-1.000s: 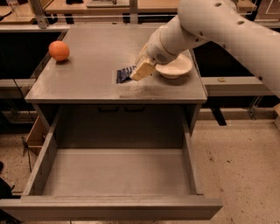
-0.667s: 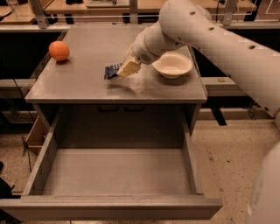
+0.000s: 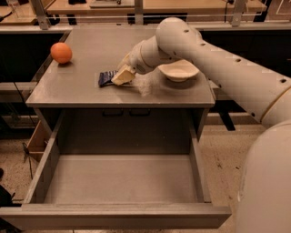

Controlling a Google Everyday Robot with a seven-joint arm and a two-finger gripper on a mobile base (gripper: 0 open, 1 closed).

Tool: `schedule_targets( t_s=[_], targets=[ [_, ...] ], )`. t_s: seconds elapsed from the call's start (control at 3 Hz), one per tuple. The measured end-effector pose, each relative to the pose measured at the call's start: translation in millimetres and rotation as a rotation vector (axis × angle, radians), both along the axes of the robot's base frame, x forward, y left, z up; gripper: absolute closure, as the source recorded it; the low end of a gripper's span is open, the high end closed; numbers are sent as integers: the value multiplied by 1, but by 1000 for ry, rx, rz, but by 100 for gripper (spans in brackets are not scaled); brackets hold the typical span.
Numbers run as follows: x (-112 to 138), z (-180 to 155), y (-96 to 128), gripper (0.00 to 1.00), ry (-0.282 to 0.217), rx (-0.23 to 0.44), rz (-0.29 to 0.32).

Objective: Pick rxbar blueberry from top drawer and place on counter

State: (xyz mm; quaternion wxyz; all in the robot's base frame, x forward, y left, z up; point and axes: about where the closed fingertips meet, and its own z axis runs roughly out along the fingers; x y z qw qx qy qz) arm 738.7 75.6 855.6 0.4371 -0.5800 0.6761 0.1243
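The rxbar blueberry (image 3: 106,78), a small dark blue bar, is low over or on the grey counter (image 3: 91,93), left of centre. My gripper (image 3: 122,76) is at its right end, with the cream fingers opening to let go of the bar. The white arm reaches in from the right. The top drawer (image 3: 122,182) is pulled out below the counter, and its grey floor shows nothing in it.
An orange round fruit (image 3: 61,52) sits at the counter's back left. A pale bowl (image 3: 178,70) sits on the counter's right side, behind my arm. Pale wooden tabletops (image 3: 82,6) run along the back. A speckled floor (image 3: 223,150) lies to the right.
My gripper has carried the blue bar leftward across the counter, from beside the bowl toward the counter's middle left, and lower toward the surface.
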Motion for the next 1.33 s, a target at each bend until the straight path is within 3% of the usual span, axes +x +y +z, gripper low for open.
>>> schedule_targets(
  t_s=[1.0,1.33],
  targets=[
    [-10,-15,18,4,25,36,35],
    [-12,-15,18,0,33,38,42]
  ],
)
